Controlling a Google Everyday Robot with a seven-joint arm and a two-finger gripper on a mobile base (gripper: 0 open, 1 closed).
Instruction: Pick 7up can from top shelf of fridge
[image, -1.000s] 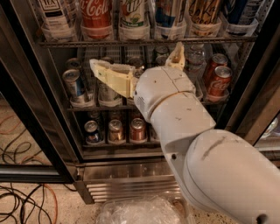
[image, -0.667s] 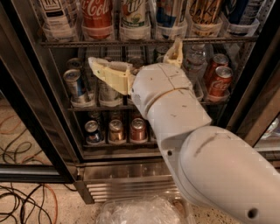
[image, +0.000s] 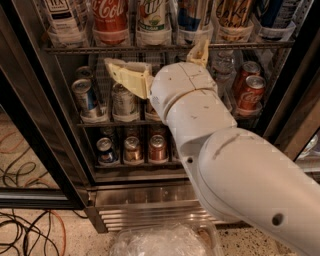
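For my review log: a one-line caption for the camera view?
Open gripper hovers just below the fridge's top shelf, beneath the 7up can beside a Coca-Cola can.

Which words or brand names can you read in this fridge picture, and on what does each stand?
"Coca-Cola": red can on the top shelf.
"Coca-Cola", partly: red cans one shelf lower, right.
7up can: green lettering blurred, unreadable.
Gripper, open, at the top shelf's front edge: no text.
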